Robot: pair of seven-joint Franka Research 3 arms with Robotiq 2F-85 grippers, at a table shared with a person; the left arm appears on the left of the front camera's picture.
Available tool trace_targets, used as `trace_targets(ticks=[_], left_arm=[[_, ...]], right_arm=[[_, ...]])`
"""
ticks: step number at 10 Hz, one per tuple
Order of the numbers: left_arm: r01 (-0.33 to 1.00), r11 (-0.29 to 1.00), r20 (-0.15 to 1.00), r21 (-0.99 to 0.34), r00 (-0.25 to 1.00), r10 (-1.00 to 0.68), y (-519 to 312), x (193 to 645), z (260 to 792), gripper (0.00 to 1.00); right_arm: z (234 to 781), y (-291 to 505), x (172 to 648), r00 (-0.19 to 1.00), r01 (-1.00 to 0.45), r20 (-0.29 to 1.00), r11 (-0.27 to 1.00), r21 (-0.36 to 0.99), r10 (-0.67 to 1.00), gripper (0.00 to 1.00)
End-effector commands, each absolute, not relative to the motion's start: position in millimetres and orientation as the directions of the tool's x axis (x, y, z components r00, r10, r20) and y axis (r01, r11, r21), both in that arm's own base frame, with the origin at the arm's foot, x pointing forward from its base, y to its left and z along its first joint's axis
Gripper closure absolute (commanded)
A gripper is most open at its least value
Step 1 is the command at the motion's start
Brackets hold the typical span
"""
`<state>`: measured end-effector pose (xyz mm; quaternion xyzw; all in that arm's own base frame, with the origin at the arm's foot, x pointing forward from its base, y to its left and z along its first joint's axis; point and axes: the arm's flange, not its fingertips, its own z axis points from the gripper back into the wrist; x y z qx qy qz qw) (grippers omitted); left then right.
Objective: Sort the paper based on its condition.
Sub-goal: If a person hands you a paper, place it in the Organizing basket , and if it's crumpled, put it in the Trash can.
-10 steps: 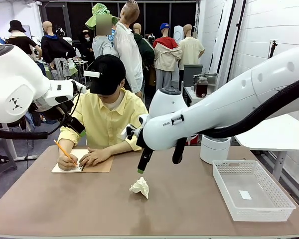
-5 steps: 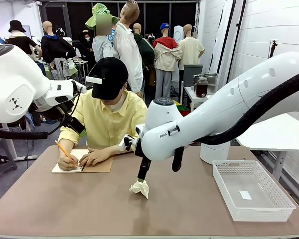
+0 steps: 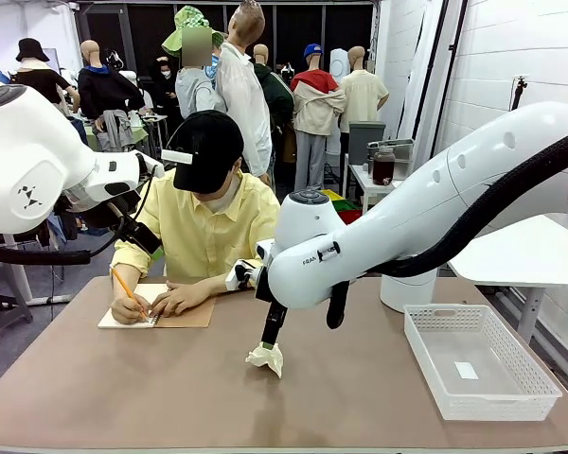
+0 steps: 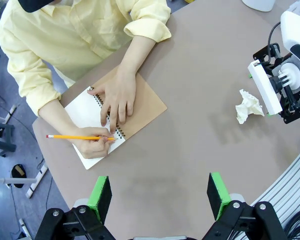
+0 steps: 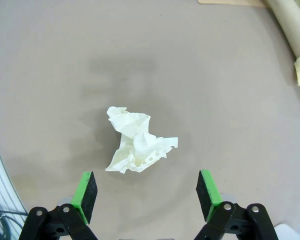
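Lowered since a second ago, with the right hand (image 3: 268, 342) spread wide above the crumpled paper ball (image 3: 265, 359) on the table (image 3: 123, 388) at four o'clock from the notebook (image 3: 185, 317): pick-up step, next calling for sinking astride it and closing gently.

One thin white sheet of paper (image 5: 137, 141), crumpled into a loose, uneven wad with sharp creases and a corner poking out, lies free on the brown tabletop (image 3: 123, 397) near its middle, just below my spread right gripper (image 5: 146, 192)
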<state>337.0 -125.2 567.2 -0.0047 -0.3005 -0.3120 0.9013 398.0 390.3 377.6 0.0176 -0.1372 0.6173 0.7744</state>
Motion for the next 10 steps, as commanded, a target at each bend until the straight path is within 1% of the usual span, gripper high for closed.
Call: trace_targets(ticks=[1,7,10], left_arm=[[0.564,0.806,0.546,0.18,0.624,-0.559,-124.1,337.2,567.7,0.0],[0.564,0.806,0.546,0.18,0.624,-0.559,-124.1,337.2,567.7,0.0],[0.564,0.806,0.546,0.18,0.624,-0.559,-124.1,337.2,567.7,0.0]], right_arm=[[377.3,390.6,397.7,0.199,-0.961,0.234,0.236,-0.142,0.952,0.0],[340.9,407.0,407.6,0.196,-0.971,0.182,0.217,-0.104,0.964,0.0],[332.2,409.5,411.9,0.196,-0.972,0.162,0.214,-0.099,0.967,0.0]])
